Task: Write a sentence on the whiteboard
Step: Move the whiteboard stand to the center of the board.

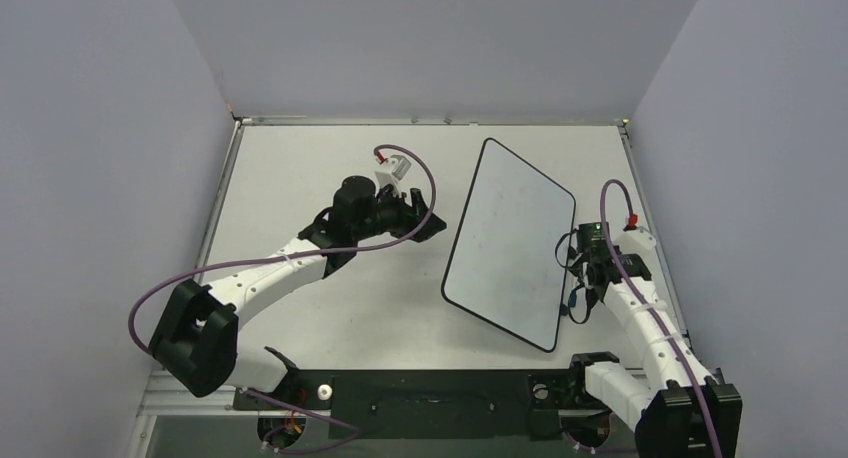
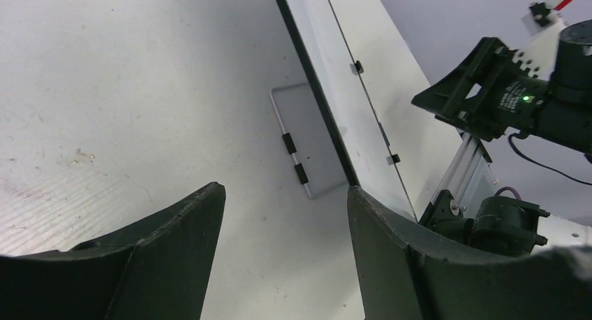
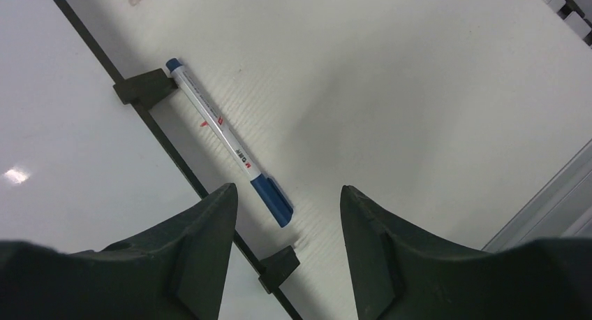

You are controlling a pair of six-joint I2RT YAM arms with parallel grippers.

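The whiteboard [image 1: 510, 243] stands tilted on the right half of the tabletop [image 1: 300, 178]. It is turned at an angle, so one rounded corner points to the far side and another toward the arm bases, and its white face is up inside the thin black frame. It sits between the two arms. The left gripper [image 2: 285, 188] hovers near the board's left long edge but apart from it, with its fingers spread wide and only bare tabletop in the gap. In the left wrist view a small grey flat shape [image 2: 311, 142] with two black marks along its edge shows by the frame, but the angle is too oblique to tell what it is. The right gripper [image 3: 287, 191] hangs over the board's right long edge, about half open and holding nothing. Below it a marker [image 3: 220, 135] rests on the tabletop just beside the frame, roughly parallel to it, between the two black tabs [image 3: 143, 88]. The marker's blue cap [image 3: 272, 201] shows in the gap between the fingers.
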